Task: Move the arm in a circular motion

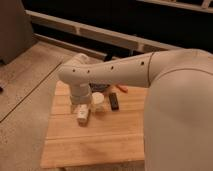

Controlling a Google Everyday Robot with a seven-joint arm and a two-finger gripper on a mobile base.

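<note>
My cream-white arm (pixel 125 72) reaches from the lower right across to the left, over a small wooden table (pixel 95 140). Its rounded elbow joint sits above the table's far left part and the wrist segment drops straight down. The gripper (pixel 82 115) hangs at the end of it, well above the table top near the left side. A white cup (pixel 98 101) stands right beside the gripper on its right.
A black oblong object (pixel 114 101) lies on the table right of the cup, and a small orange item (pixel 121 89) lies behind it. A speckled floor (pixel 25 95) surrounds the table. A dark wall with pale rails (pixel 100 35) runs behind.
</note>
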